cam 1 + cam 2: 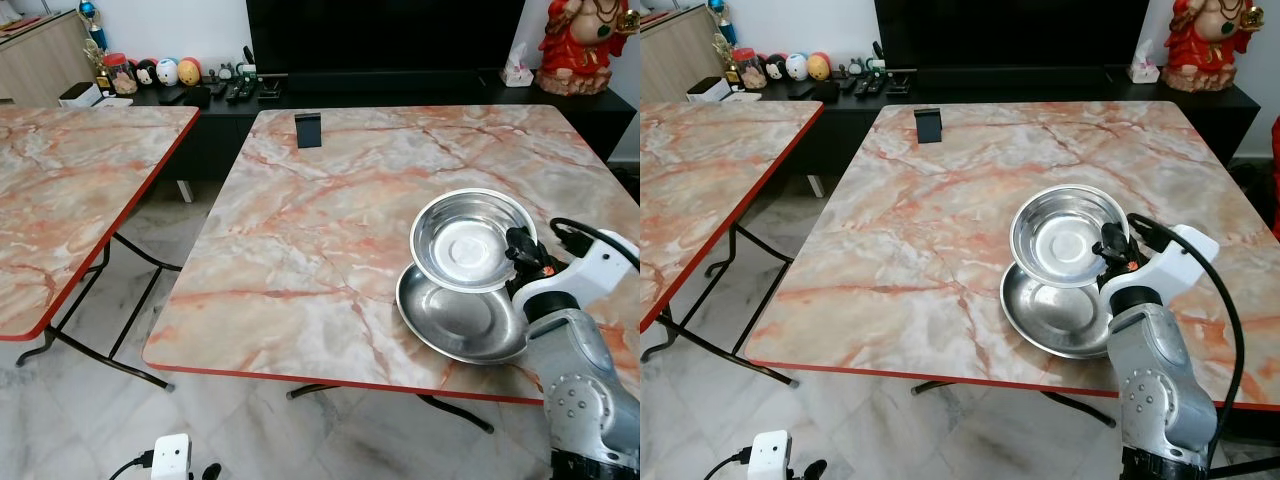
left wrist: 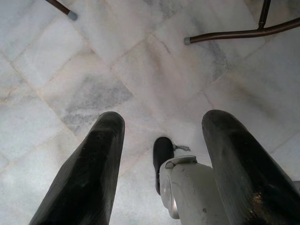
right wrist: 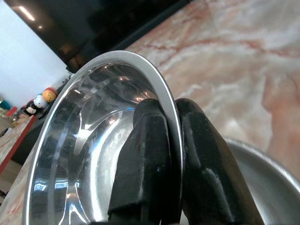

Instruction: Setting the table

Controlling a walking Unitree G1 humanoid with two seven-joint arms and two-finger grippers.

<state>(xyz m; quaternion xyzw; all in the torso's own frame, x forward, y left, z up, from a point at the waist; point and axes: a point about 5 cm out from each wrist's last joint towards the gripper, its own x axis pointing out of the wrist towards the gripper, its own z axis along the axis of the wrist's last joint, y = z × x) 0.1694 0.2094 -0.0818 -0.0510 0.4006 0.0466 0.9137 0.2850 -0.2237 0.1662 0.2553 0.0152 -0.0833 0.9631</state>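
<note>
A steel bowl (image 1: 468,240) hangs tilted above a second steel bowl (image 1: 455,315) that rests on the marble table (image 1: 330,220) near its front right corner. My right gripper (image 1: 518,252) is shut on the upper bowl's rim (image 3: 164,101), one finger inside and one outside. The held bowl overlaps the far edge of the lower bowl (image 1: 1055,310). My left gripper (image 2: 161,140) hangs open over the floor, nothing between its fingers (image 2: 89,173).
A small black stand (image 1: 308,130) sits at the table's far edge. A second marble table (image 1: 70,190) stands to the left across a gap of tiled floor. Behind are a dark TV console (image 1: 400,85) with toys, remotes and a red figurine (image 1: 585,45).
</note>
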